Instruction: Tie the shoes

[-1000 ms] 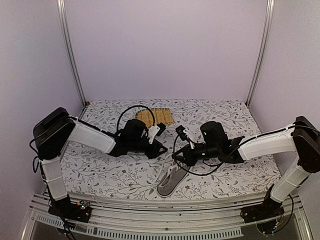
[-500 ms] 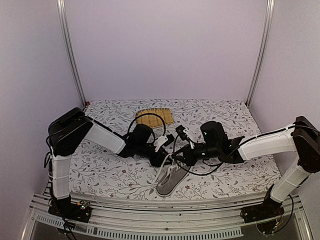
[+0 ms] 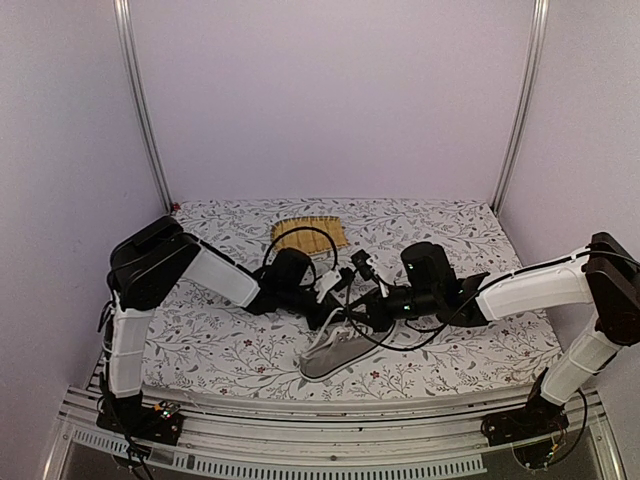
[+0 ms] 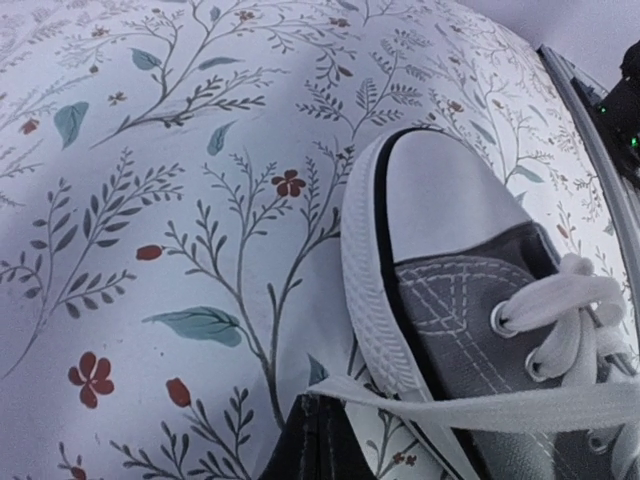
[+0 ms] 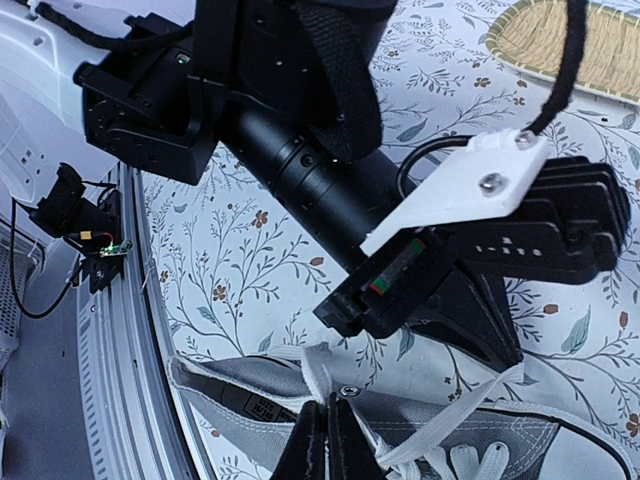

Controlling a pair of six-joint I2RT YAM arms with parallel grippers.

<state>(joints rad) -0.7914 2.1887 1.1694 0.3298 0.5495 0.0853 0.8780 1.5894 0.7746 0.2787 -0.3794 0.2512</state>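
Note:
The grey sneaker point(image 3: 335, 358) with white sole and laces sits upright near the table's front edge, between the two grippers. In the left wrist view its white toe cap point(image 4: 440, 190) points up. My left gripper point(image 4: 318, 405) is shut on the end of a white lace point(image 4: 500, 408) pulled taut across the shoe. My right gripper point(image 5: 323, 412) is shut on the other lace point(image 5: 318, 375) by the top eyelet near the shoe's opening. In the top view the left gripper point(image 3: 335, 312) and right gripper point(image 3: 353, 322) are close together just above the shoe.
A yellow woven mat point(image 3: 310, 233) lies at the back of the floral tablecloth point(image 3: 230, 350); it also shows in the right wrist view point(image 5: 580, 45). The metal table rail point(image 3: 300, 425) runs just in front of the shoe. Black cables loop over both wrists.
My left arm has moved right, up to the shoe and the right gripper. The shoe has swung from pointing front-to-back to lying more sideways. The right arm has barely moved.

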